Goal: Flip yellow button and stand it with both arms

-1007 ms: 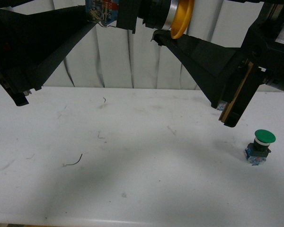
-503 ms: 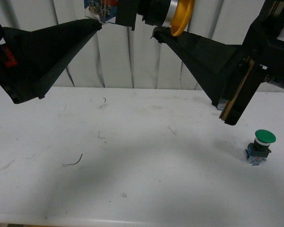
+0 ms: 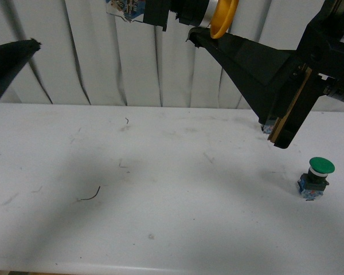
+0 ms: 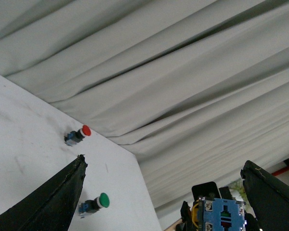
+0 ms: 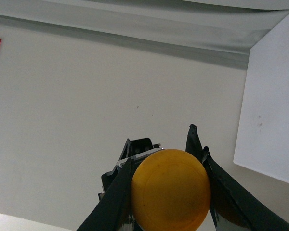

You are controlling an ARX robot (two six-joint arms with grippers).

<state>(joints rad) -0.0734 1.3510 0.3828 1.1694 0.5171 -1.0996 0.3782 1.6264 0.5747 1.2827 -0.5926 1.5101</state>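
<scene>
My right gripper (image 3: 198,31) is shut on the yellow button (image 3: 223,17) and holds it high above the table, lying sideways with its yellow cap to the right and its blue base (image 3: 126,8) to the left. In the right wrist view the yellow cap (image 5: 171,190) fills the space between the fingers (image 5: 113,202). My left gripper is open; one fingertip (image 3: 28,46) shows at the far left, well apart from the button. In the left wrist view the button's blue base (image 4: 221,216) sits between the open fingers (image 4: 58,202).
A green-capped button (image 3: 316,177) stands on the white table (image 3: 160,200) at the right, below my right arm; it also shows in the left wrist view (image 4: 94,204). A red-capped button (image 4: 77,136) lies near the table's far edge. Grey curtain hangs behind.
My left gripper has let go of the button's blue base and drawn away to the left. My right gripper has kept the button and held it in place.
</scene>
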